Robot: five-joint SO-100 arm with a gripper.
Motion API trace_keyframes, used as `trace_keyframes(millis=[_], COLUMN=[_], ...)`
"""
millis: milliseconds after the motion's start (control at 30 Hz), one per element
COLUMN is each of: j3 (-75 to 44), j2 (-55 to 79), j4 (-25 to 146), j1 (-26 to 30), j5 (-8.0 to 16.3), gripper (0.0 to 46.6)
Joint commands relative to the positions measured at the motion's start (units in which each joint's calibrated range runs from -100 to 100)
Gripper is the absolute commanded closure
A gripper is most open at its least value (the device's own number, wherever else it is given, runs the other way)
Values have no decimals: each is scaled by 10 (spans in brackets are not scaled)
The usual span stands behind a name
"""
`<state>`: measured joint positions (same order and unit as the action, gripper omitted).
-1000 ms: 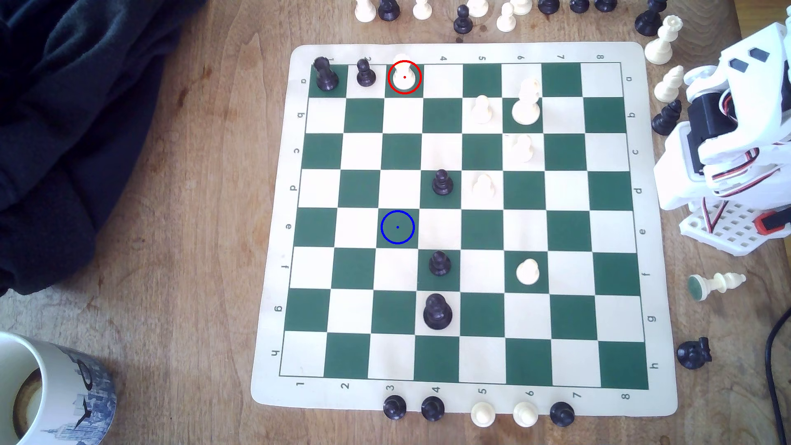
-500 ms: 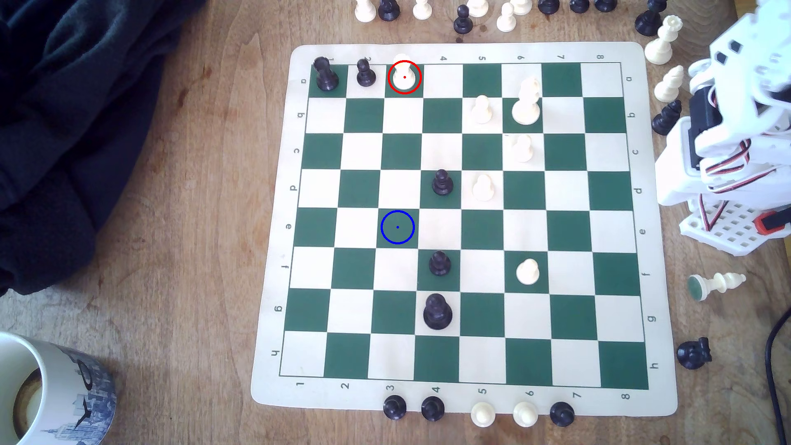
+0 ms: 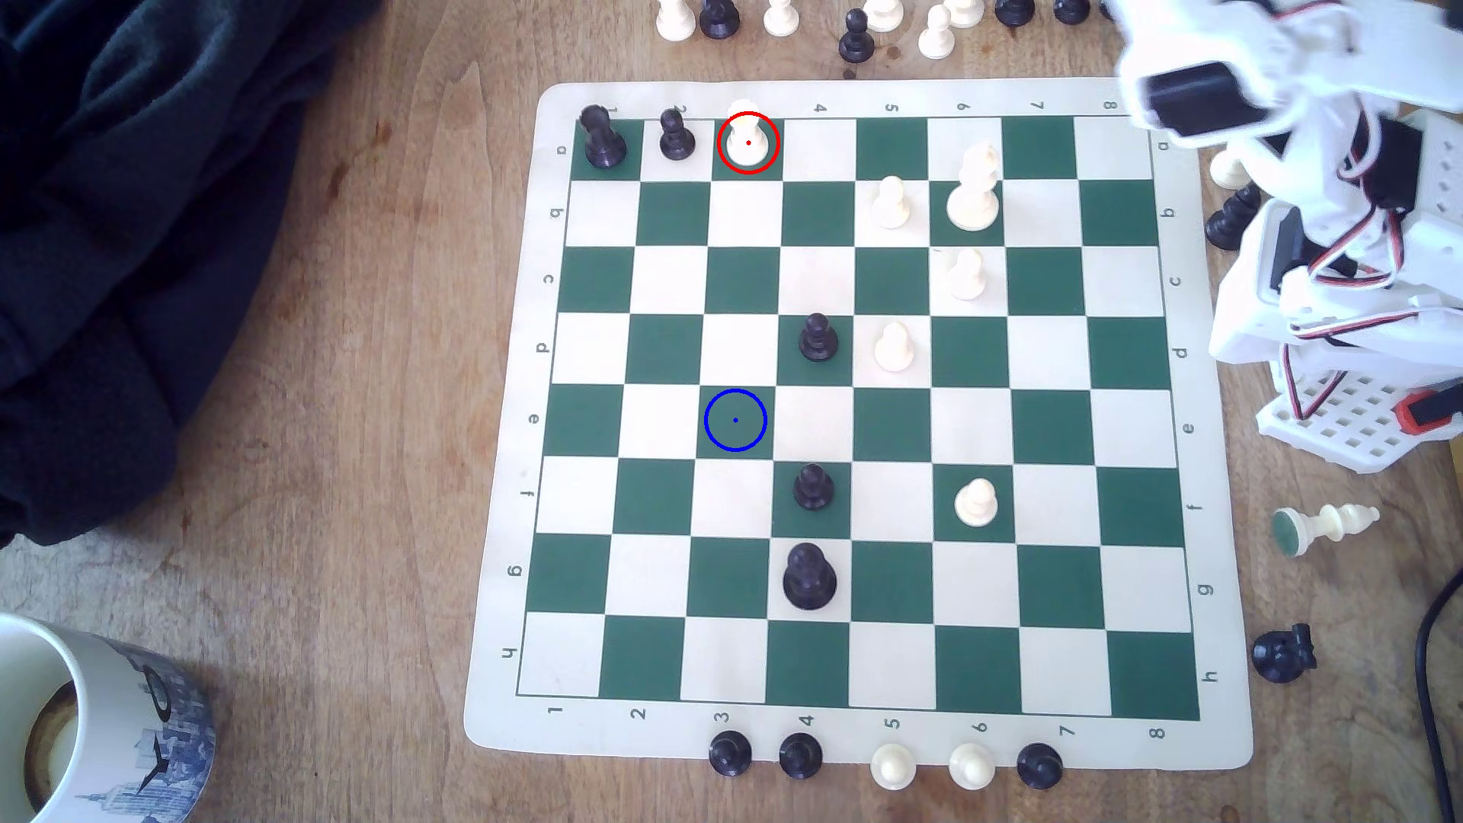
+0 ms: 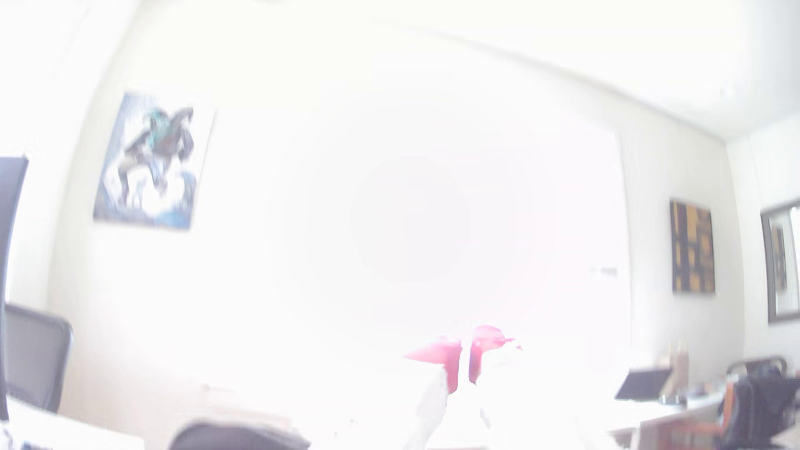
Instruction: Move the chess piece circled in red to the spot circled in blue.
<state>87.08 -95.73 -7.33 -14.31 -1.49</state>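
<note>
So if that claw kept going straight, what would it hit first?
Seemingly nothing close: in the wrist view the gripper aims out at the bright far wall, not the chessboard; glare hides depth.

Chess mat border: numbers 1–8 along near and far edges; letters a–h down both sides, printed sideways

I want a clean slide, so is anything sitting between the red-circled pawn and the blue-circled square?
Nothing visible does. The squares in that column between the pawn and the blue-ringed square are bare; the nearest black pawn stands one column toward the exterior view's right.
</note>
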Motion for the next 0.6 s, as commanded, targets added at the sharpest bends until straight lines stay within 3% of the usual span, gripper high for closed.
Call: trace_keyframes(millis=[0,233,300,400,433,567], j3=[-100,-299,-401,-523,-592,-668], j2=[7,176,266,360,417,494], j4=[211,420,498,589,646,710], j1=[-16,-22,-44,-65,-69,-54], j5=[3,48,81,107,107,104], gripper=[464,464,464,464,464,455])
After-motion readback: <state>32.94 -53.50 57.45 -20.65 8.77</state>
